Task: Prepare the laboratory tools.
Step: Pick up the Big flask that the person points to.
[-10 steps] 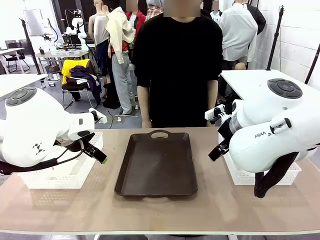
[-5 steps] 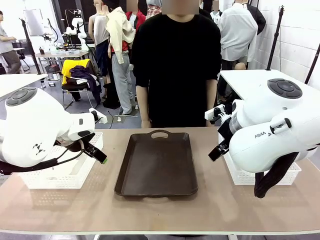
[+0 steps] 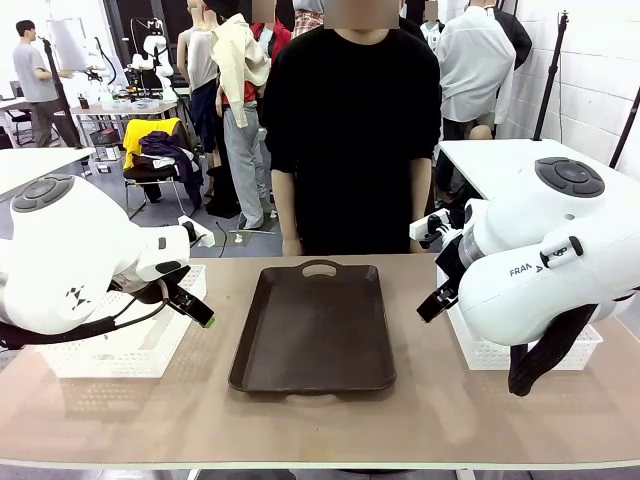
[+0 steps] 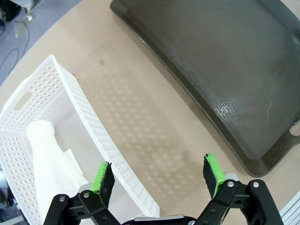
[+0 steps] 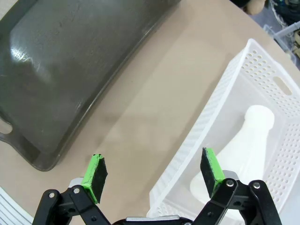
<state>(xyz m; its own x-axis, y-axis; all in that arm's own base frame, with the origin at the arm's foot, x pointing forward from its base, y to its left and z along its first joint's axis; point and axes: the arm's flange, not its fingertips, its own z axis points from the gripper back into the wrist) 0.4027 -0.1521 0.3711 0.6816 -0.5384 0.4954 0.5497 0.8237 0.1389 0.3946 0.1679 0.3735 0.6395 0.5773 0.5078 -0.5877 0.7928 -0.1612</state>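
One frosted-white flask [image 4: 47, 154] lies on its side in the white mesh basket [image 4: 93, 124] at the table's left. My left gripper [image 4: 158, 176] hangs open above that basket's inner wall, nothing between its green pads. The other flask [image 5: 246, 145] lies in the right-hand mesh basket [image 5: 220, 98]. My right gripper [image 5: 152, 173] is open over the bare table beside that basket's edge. In the front view, the left gripper [image 3: 190, 300] and right gripper [image 3: 435, 298] hover either side of the tray, both above the table.
A dark brown tray [image 3: 315, 330] with nothing on it lies at the table's middle, its handle toward the person [image 3: 355, 130] in black standing at the far edge. The baskets [image 3: 120, 350] [image 3: 500, 352] flank it. Bare table runs along the front edge.
Both arms and the table's things have stayed put. Only a distant person has walked into the far left background.
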